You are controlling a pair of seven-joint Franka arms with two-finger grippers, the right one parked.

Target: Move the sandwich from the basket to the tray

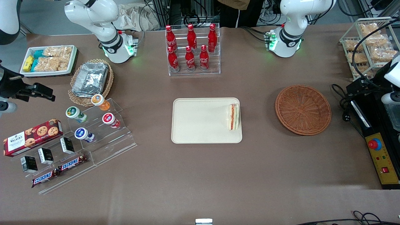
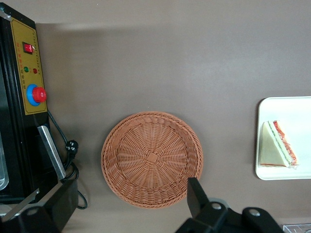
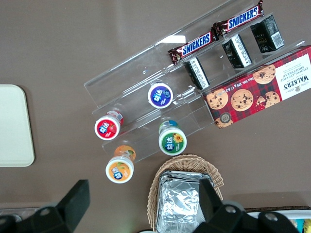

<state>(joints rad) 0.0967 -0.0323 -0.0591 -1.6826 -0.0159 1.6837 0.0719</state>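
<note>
Sandwich (image 1: 233,117): a triangular wedge of pale white bread, with orange-red and green filling layers seen along its cut edge. It is found standing upright on the cream-beige tray (image 1: 200,122), close to the tray edge nearest the working arm's end of the worktop (image 1: 218,175). The same wedge (image 2: 277,151) is seen on the tray (image 2: 291,107) in the left wrist view. The reddish-brown wicker basket (image 1: 302,109) is seen empty, well apart from the tray, toward the working arm's end. The gripper (image 2: 121,206) is held above the worktop just beside the basket (image 2: 151,158), its fingers (image 2: 195,196) spread wide with nothing between them. A lighter wicker basket (image 1: 90,82) with foil containers and a white bin (image 1: 48,60) of snack packets are noted toward the parked arm's end.
</note>
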